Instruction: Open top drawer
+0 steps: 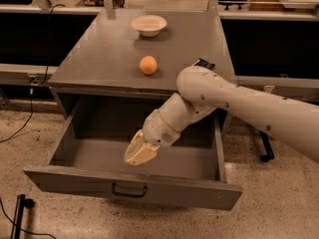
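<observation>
Gripper [139,154]: cream, smooth plastic, drawn together into one blunt wedge, tip pointing down and toward the camera. Poised inside the top drawer [124,182], low over the bare bottom of the box, close behind the front panel and a little left of its centre. Whether touching that bottom or just clear of it: cannot tell.

All around the gripper, the top drawer standing far out of the cabinet. A deep rectangular box of flat grey sheet metal, matte, with thin straight walls to either side and dark shadow toward the back. Just below and in front of the gripper, the tall plain drawer front with a small dark bail handle [129,189] at its centre, apart from the gripper.

Up and behind the gripper, a pale banded wrist, then the arm [239,101]. Thick, rounded, off-white shell with small dark dots, bent at a bulbous elbow above the drawer's right rear corner and running off to the right.

Beyond the gripper and higher, the cabinet top [94,59]: flat, dull grey metal. On it, well apart from the gripper, a round orange fruit [148,64]. Farther back, a shallow white bowl [149,25]. By the elbow, partly hidden, a small dark flat object [203,63].

Under the cabinet and drawer, a pale speckled floor [279,213].
</observation>
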Robot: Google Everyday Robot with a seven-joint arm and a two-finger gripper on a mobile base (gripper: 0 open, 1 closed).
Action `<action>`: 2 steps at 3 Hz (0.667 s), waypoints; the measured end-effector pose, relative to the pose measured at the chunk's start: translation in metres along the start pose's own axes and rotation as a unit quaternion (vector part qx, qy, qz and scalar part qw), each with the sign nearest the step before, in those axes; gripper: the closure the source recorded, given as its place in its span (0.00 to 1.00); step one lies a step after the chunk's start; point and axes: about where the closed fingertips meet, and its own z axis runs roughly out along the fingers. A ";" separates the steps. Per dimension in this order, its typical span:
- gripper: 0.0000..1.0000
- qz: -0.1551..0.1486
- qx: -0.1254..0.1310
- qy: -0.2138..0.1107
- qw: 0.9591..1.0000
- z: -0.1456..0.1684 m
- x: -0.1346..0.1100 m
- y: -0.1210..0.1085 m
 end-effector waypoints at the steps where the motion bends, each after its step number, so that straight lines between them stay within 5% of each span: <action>1: 1.00 -0.012 0.039 -0.003 0.999 -0.028 -0.007 -0.004; 2: 0.82 -0.012 0.037 -0.002 0.999 -0.026 -0.008 -0.003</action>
